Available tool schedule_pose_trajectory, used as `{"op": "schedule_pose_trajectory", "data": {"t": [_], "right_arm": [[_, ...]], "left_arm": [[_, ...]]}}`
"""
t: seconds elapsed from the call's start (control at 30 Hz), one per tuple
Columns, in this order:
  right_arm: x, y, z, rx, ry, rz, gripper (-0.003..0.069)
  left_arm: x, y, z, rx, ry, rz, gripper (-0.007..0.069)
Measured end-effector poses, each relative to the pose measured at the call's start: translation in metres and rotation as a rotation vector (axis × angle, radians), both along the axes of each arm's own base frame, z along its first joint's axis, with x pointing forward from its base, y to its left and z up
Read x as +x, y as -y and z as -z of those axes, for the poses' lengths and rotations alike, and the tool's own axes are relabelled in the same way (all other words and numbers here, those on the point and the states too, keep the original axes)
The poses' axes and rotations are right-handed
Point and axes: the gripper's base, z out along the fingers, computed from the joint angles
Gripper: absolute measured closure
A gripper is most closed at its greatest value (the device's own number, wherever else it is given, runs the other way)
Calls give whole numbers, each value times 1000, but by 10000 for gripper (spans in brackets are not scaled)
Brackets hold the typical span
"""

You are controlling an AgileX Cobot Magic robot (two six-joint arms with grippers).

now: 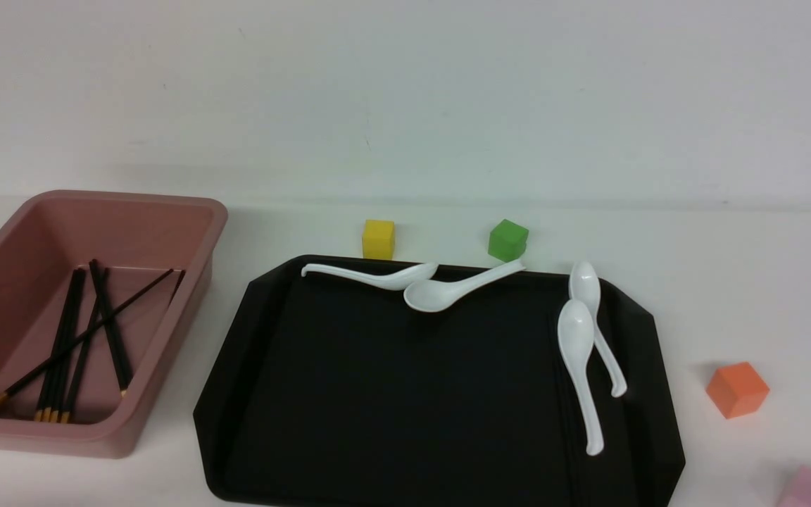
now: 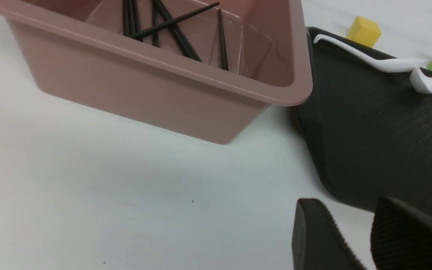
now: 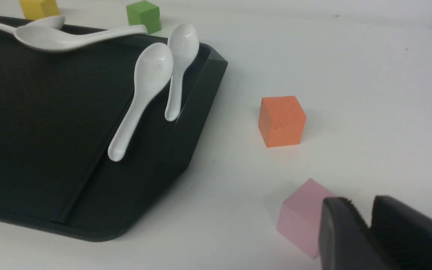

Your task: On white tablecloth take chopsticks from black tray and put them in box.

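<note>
Black chopsticks [image 1: 115,331] lie inside the pink box [image 1: 170,331], left of the black tray [image 1: 405,380]. The left end effector [image 2: 347,232] and right end effector [image 3: 368,228] stand parted, empty; retreating without brushing the rim seems wisest.

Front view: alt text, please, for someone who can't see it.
Black chopsticks lie in a pink bin at left; a black tray in the middle holds four white soup spoons. Yellow and green cubes sit behind it, orange and pink cubes right.
</note>
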Motion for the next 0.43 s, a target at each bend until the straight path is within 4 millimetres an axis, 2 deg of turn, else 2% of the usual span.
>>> {"op": "schedule_pose_trajectory", "data": {"t": [0.43], "right_arm": [[0, 0, 0, 0, 0, 0, 497]], "left_arm": [[0, 0, 0, 0, 0, 0, 386]]}}
